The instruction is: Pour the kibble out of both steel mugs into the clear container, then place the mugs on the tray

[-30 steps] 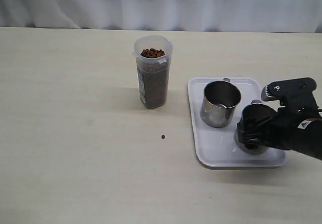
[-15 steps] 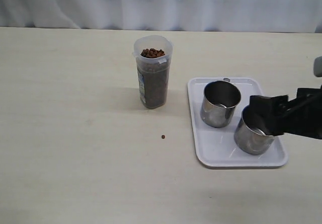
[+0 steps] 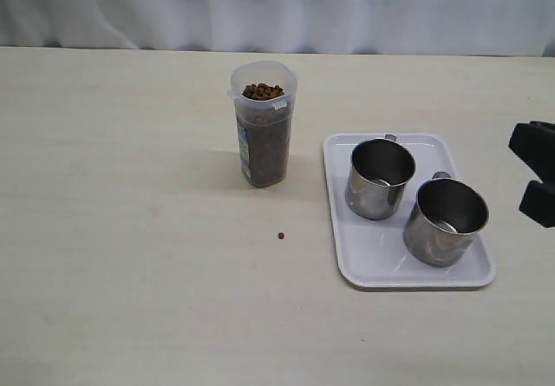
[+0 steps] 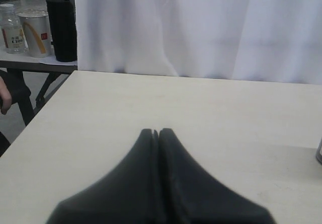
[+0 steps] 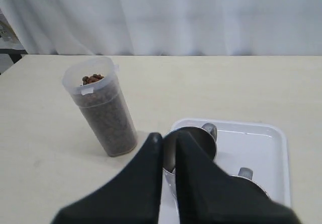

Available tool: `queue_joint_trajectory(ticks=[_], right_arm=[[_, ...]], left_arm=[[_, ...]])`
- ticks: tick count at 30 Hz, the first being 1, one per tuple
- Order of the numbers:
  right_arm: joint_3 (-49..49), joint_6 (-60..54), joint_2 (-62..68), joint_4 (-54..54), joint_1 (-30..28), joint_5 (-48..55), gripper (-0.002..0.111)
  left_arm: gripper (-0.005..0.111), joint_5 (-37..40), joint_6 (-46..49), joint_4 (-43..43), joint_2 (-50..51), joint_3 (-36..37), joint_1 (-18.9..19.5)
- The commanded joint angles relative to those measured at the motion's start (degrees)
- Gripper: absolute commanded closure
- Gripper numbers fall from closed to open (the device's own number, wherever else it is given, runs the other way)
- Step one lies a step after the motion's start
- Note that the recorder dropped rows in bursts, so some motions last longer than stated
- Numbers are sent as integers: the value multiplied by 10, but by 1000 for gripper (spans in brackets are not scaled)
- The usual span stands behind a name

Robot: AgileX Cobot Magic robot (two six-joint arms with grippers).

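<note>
Hanging near the table's (image 3: 130, 230) right edge, right gripper (image 5: 168, 136) has jaws slightly apart, empty; left gripper (image 4: 157, 132) closed on nothing. Far steel mug (image 3: 379, 178) and near steel mug (image 3: 444, 221) stand upright on the tray (image 3: 373, 264). Clear container (image 3: 264, 134), mid-table, is full of kibble (image 3: 263, 91). One stray pellet (image 3: 281, 236) on the table; otherwise looks done.

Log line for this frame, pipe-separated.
back mug, front mug: upright on tray | clear container: kibble near rim | table: one stray pellet | left pincer: shut | right pincer: slightly open, empty
</note>
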Motion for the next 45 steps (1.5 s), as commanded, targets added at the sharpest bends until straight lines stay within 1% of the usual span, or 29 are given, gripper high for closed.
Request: queue_joint_trajectory(ticks=[1,5,6,9,12,15,17,22,24,25,29,30,31,33,36,37,41,43,45], right_arm=[[0,3,-10,3,2,3,101],[0,3,-23,3,0,7,101],[3,3,-41,3,-10,20,101],[40,3,-147,3,-73,36,101],[99,-2,-260,-4,-136,14,101],[149,-33,-359,-4,-176,-18,101],[171,-43,-361,-2,-190,-20,101],[194,-45,-361,-6,-193,-20,101],[203,-36,-361,-44,-193,-20,101],[203,-13,-361,-71,-193,-22,101],[203,206,-361,-290,-204,25,101],[203,240,-361,-324,-209,36,101],[203,247,-361,-331,-214,41,101],[203,210,-361,-322,-223,53,101],[203,124,-361,-254,-226,66,101],[203,110,-361,-242,-226,69,101],[203,137,-361,-245,-226,80,101],[203,174,-361,-262,-226,93,101],[203,185,-361,-278,-226,104,101]], left_arm=[[107,-6,0,0,-2,2,-1],[107,-6,0,0,-2,2,-1],[107,-6,0,0,-2,2,-1],[107,-6,0,0,-2,2,-1],[107,-6,0,0,-2,2,-1],[107,-6,0,0,-2,2,-1],[107,-6,0,0,-2,2,-1],[107,-6,0,0,-2,2,-1],[107,-6,0,0,-2,2,-1],[107,-6,0,0,-2,2,-1],[107,-4,0,0,-2,2,-1],[107,-5,0,0,-2,2,-1],[107,-5,0,0,-2,2,-1],[107,-5,0,0,-2,2,-1],[107,-5,0,0,-2,2,-1],[107,-5,0,0,-2,2,-1],[107,-5,0,0,-2,2,-1],[107,-5,0,0,-2,2,-1],[107,-5,0,0,-2,2,-1]])
